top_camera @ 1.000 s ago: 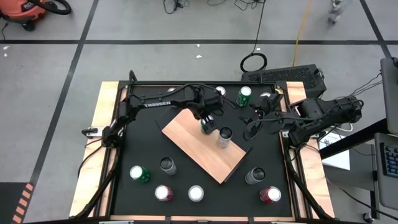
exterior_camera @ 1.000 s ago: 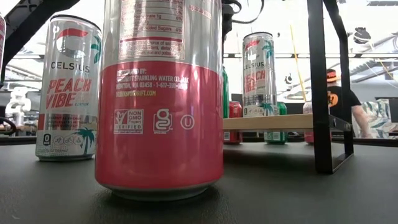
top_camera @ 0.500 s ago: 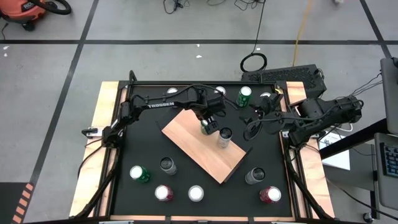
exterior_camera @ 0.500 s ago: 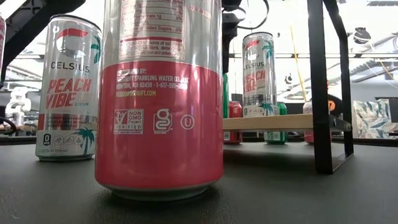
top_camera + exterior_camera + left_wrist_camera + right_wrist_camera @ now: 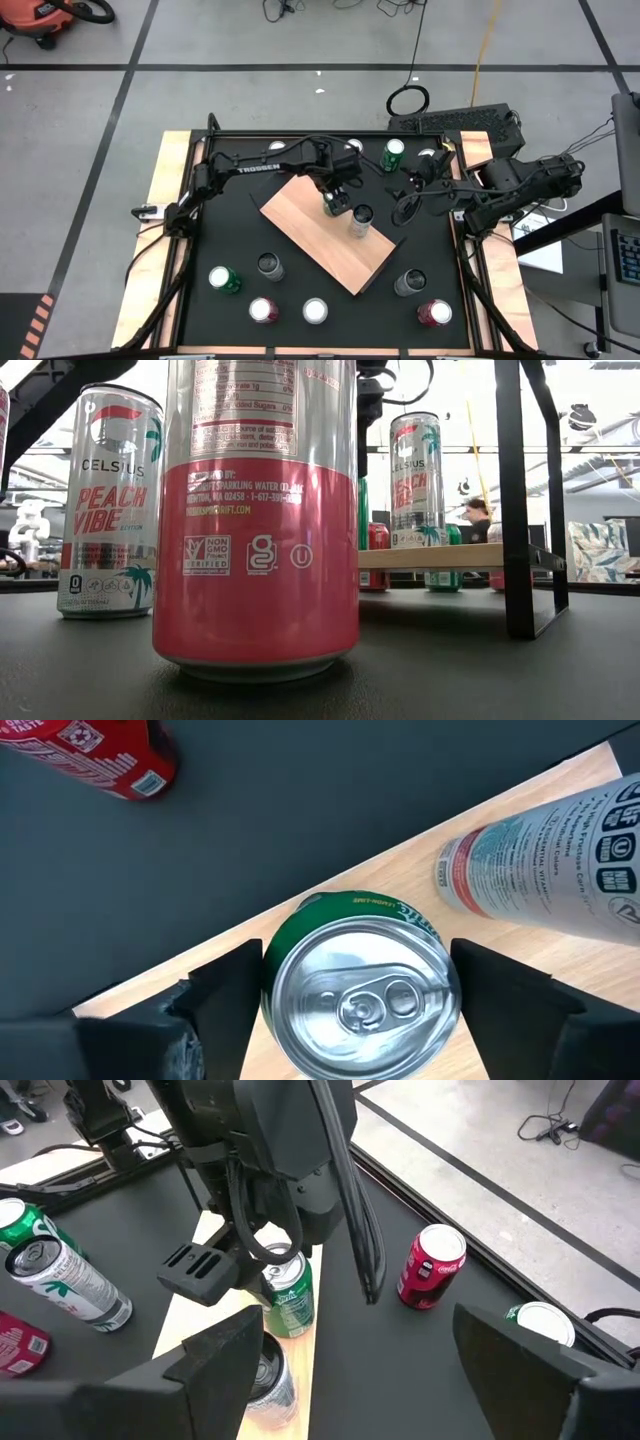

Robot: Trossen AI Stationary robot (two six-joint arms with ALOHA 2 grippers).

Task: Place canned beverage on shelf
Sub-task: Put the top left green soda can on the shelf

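Note:
The shelf (image 5: pixel 320 238) is a light wood board lying slantwise mid-table. On it stand a green can (image 5: pixel 331 205) (image 5: pixel 360 990) and, close by, a silver can (image 5: pixel 361 221) (image 5: pixel 560 860). My left gripper (image 5: pixel 334 197) (image 5: pixel 355 1020) is over the green can, pointing steeply down, with its fingers on either side of the can. My right gripper (image 5: pixel 408 196) (image 5: pixel 350 1370) hangs open in the air to the right of the shelf, holding nothing. My left gripper has the green can between its two fingers (image 5: pixel 235 990), which meet the can's upper side wall (image 5: pixel 270 982) just below the rim. The fingers come from above. The can stands upright with its base on the shelf (image 5: pixel 500 970).
A red can (image 5: pixel 432 1265) and a green can (image 5: pixel 392 155) stand near the far edge. Several cans line the near side (image 5: pixel 224 280) (image 5: pixel 315 311) (image 5: pixel 434 313). A pink can (image 5: pixel 258 510) fills the low view. Pale wooden rails (image 5: pixel 165 230) flank the table.
My left gripper has moved a little lower at the green can; the cans show no sure change. In the room behind the table a person has moved across the low view.

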